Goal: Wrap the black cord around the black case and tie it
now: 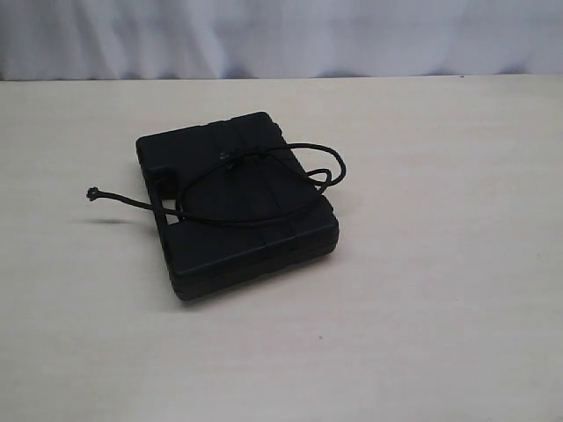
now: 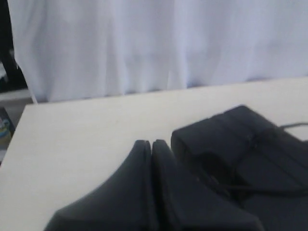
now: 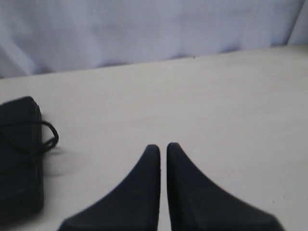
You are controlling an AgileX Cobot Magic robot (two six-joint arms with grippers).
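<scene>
The left fingers (image 2: pixel 153 148) are pressed flat together with nothing between them, held above the pale bench (image 1: pixel 440 308). In the left wrist view the black case (image 2: pixel 250 144) lies close beyond their tips. In the exterior view neither arm shows. Furthest left there is a small knotted end of the black cord (image 1: pixel 91 193), which sticks out past the case's edge and lifts slightly off the bench, throwing a faint shadow under it. That free tail runs to the side of the black case (image 1: pixel 237 220) that has the handle cutout; whether it passes through the cutout I cannot tell. The case lies flat on the bench, a little left of the middle, turned at an angle to the bench's edges, with its ribbed lid facing up. On the lid the cord forms a loose oval loop, and there is a small knot or crossing near the lid's far part. At the right the cord curls out over the case's far right corner in a small open bend and hangs just past the edge. The right fingers (image 3: pixel 154 159) are drawn together to a thin slit and hold nothing, above bare bench. In the right wrist view the case and the cord's overhanging bend sit well apart from them. A white curtain (image 1: pixel 281 35) hangs behind the bench.
</scene>
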